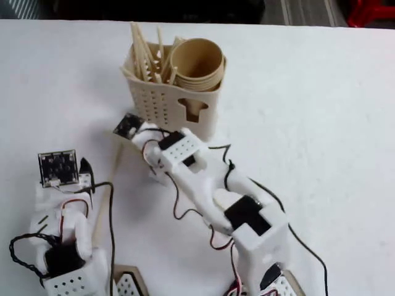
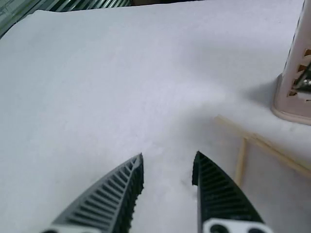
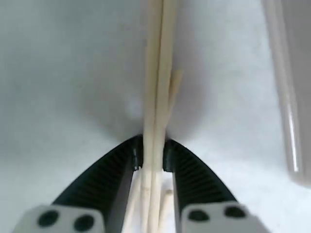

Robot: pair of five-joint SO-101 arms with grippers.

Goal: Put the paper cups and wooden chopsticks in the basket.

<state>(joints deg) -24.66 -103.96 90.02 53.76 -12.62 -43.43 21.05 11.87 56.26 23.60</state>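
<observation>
Chopsticks of pale wood (image 3: 155, 73), a small bundle, are clamped between the right arm's black fingers (image 3: 114, 167) close to the white counter (image 1: 321, 123), just beside the cream perforated plastic basket (image 1: 166, 105). That basket holds stacked tan paper cups (image 1: 197, 61) and more upright wooden sticks (image 1: 145, 52). The left arm's fingers (image 2: 114, 194) stand apart above the counter, near two loose chopsticks (image 2: 240, 162) lying flat.

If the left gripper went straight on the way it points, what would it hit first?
Probably the bare table: the open left gripper points down across white tabletop. The chopsticks and the basket lie off to one side of that line, though depth is unclear.
</observation>
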